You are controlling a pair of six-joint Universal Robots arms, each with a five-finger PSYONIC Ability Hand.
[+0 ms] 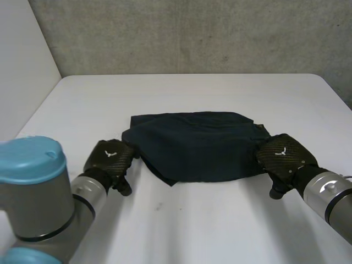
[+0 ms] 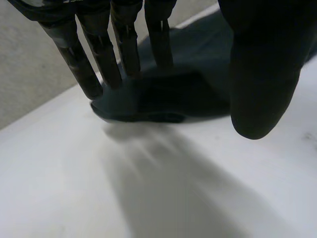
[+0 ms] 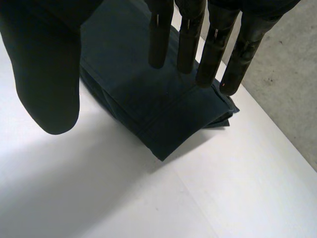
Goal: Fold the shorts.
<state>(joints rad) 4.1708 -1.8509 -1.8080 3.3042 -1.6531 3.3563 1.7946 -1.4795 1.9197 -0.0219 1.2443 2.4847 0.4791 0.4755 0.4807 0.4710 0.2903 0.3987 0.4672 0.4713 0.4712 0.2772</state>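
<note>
Dark navy shorts (image 1: 195, 146) lie folded on the white table (image 1: 220, 220), roughly in the middle. My left hand (image 1: 110, 158) sits at the shorts' left end, its straight fingers (image 2: 99, 54) resting by the cloth's edge (image 2: 148, 101) and the thumb (image 2: 262, 74) apart from them. My right hand (image 1: 283, 155) is at the shorts' right end. Its straight fingers (image 3: 210, 49) hover over the folded cloth (image 3: 148, 99) near a stitched hem, thumb (image 3: 47, 74) spread wide, holding nothing.
A grey concrete wall (image 1: 192, 33) rises behind the table. A white panel (image 1: 22, 66) stands at the left side. Bare table surface lies in front of the shorts and beyond them.
</note>
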